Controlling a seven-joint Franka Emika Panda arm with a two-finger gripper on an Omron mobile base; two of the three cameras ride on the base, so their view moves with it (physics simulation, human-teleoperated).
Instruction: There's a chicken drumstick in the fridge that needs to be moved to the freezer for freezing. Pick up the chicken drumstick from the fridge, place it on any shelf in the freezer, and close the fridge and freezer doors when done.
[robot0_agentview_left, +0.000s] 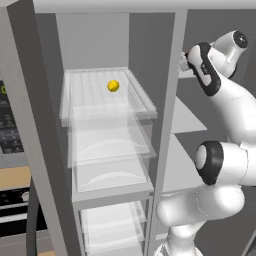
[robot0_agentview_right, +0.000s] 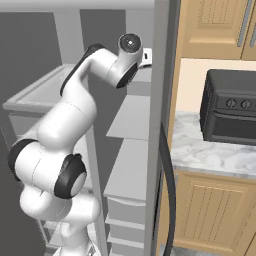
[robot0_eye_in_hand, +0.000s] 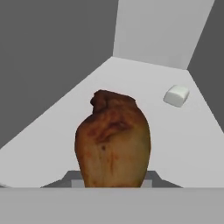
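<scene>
**Drumstick clamped in the hand over a fridge shelf**

Browned and glossy, the chicken drumstick (robot0_eye_in_hand: 113, 140) sits right at the lens in the hand view, its thick end down between the fingertips, which it hides. The hand (robot0_eye_in_hand: 113, 183) is clamped on it. Beneath it spreads a pale grey shelf (robot0_eye_in_hand: 52, 144), with a small white block (robot0_eye_in_hand: 176, 95) lying further back on the same shelf, well apart from the meat.

From the left base view the white arm (robot0_agentview_left: 220, 165) rises at the lower right and reaches into the right-hand compartment beyond the central divider (robot0_agentview_left: 167, 125). On the upper clear shelf (robot0_agentview_left: 80, 95) of the left-hand compartment rests a small yellow ball (robot0_agentview_left: 113, 86). In the right base view a dark toaster oven (robot0_agentview_right: 231, 107) stands on the marble countertop (robot0_agentview_right: 210, 152).
</scene>
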